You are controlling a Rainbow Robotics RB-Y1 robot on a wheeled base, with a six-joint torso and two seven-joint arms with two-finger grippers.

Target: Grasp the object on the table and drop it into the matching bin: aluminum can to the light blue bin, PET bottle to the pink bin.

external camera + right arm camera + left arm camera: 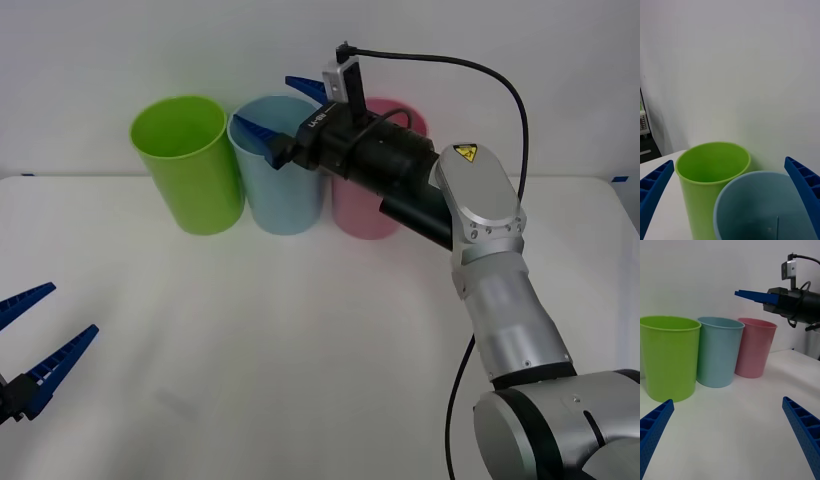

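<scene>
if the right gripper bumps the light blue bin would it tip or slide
Probably tip rather than slide: the light blue bin is tall and narrows toward its base. It looks like thin, smooth plastic, so likely light. The open right gripper hangs over its rim, where a nudge has most leverage, though the lime green bin alongside might catch it.

A yellow warning sign (464,153), a triangle with a black symbol, is seen on the silver joint housing of the right arm (482,200), toward the 2 o'clock side of the front view. A short line of pale lettering (318,124) is printed on the black body of the right gripper's mount, at about 12 o'clock in that view, but it cannot be read. No text, brand or number is found on the light blue bin (283,180), the pink bin (365,208) or the green bin (188,165).
</scene>
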